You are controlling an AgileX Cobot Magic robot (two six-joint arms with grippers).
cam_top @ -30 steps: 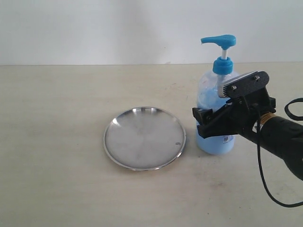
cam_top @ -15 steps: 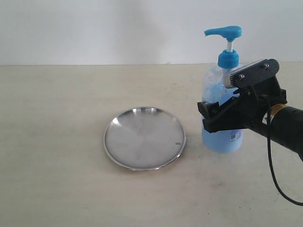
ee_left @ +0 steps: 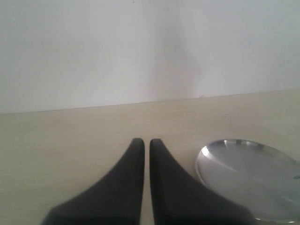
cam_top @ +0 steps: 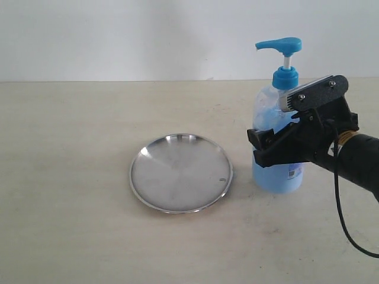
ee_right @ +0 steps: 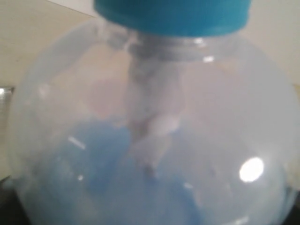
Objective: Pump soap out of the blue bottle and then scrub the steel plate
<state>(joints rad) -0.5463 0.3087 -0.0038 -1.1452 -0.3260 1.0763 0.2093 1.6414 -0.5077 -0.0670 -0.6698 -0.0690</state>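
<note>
The blue bottle stands upright on the right of the table, its blue pump head pointing left toward the steel plate. Light blue soap fills its lower part. My right gripper is shut on the bottle's body at mid-height, coming from the right. In the right wrist view the bottle fills the frame, with the blue collar and the soap showing; the fingertips show at the lower corners. My left gripper is shut on nothing over bare table, with the plate beside it.
The beige table meets a white wall at the back. A black cable hangs from the right arm near the table's right edge. The left arm does not show in the exterior view.
My right gripper has carried the bottle a little to the right, away from the plate, raising it slightly and then lowering it a touch. The plate has not moved.
</note>
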